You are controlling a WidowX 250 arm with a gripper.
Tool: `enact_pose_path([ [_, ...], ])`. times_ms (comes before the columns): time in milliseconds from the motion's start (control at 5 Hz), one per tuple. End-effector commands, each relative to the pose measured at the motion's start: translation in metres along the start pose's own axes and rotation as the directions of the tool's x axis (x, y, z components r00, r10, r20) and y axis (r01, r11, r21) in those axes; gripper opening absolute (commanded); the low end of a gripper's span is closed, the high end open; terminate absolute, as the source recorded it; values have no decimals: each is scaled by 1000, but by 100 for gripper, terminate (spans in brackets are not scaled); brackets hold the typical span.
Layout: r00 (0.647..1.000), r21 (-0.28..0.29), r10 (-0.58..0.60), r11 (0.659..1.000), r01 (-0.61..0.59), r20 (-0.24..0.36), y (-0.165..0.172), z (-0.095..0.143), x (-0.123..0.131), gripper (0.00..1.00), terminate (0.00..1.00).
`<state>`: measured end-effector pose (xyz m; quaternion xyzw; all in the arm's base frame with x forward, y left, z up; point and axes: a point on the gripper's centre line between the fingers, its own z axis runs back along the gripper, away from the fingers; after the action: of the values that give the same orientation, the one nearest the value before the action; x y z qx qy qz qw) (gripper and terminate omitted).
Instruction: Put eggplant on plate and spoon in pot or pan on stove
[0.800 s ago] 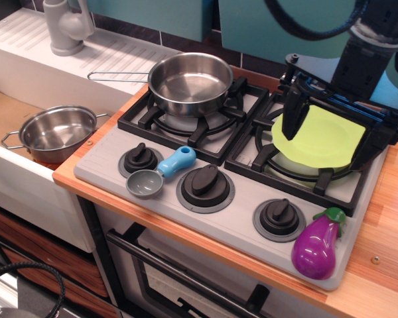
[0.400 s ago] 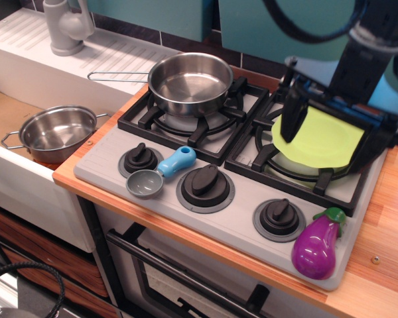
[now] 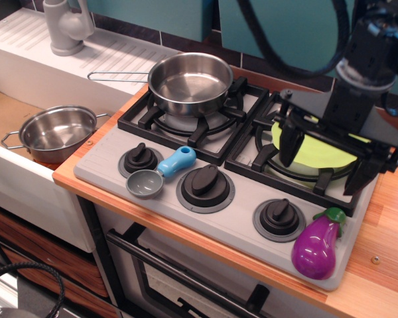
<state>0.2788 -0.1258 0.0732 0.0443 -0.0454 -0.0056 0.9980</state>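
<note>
The purple eggplant (image 3: 316, 246) with a green stem cap lies on the front right corner of the grey stove (image 3: 106, 165). Above it the lime-green plate (image 3: 316, 151) rests on the right burner grate, partly hidden by my gripper. My gripper (image 3: 325, 162) hangs open over the plate's near side, one finger (image 3: 288, 140) at its left and the other at its right. It holds nothing. The spoon (image 3: 161, 172), grey bowl and light-blue handle, lies near the left knobs. The steel pan (image 3: 190, 83) with a long wire handle sits on the left burner.
A smaller steel pot (image 3: 58, 133) with two loop handles sits in the sink at the left. A grey faucet (image 3: 65, 25) stands at the back left. Three black knobs (image 3: 205, 183) line the stove's front. Wooden counter (image 3: 385, 252) runs along the right.
My gripper has come forward and down over the plate, toward the eggplant, and now covers more of the plate. The objects have not moved.
</note>
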Motion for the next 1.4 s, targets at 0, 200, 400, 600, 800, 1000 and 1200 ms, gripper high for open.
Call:
enact_pose_path([
  [0, 999, -22, 13, 1000, -12, 50, -9, -10, 1, 100, 0],
  [200, 998, -30, 19, 999, -17, 63, -13, -20, -2, 100, 0],
  [400, 996, -31, 30, 999, -27, 81, -20, -31, -8, 100, 0],
  [600, 995, -32, 38, 999, -35, 92, -27, -37, -14, 100, 0],
  [800, 993, -31, 45, 999, -42, 105, -33, -42, -19, 100, 0],
  [1000, 993, -30, 51, 998, -48, 107, -38, -43, -23, 100, 0],
  [1200, 992, -36, 58, 998, -54, 116, -42, -43, -23, 100, 0],
])
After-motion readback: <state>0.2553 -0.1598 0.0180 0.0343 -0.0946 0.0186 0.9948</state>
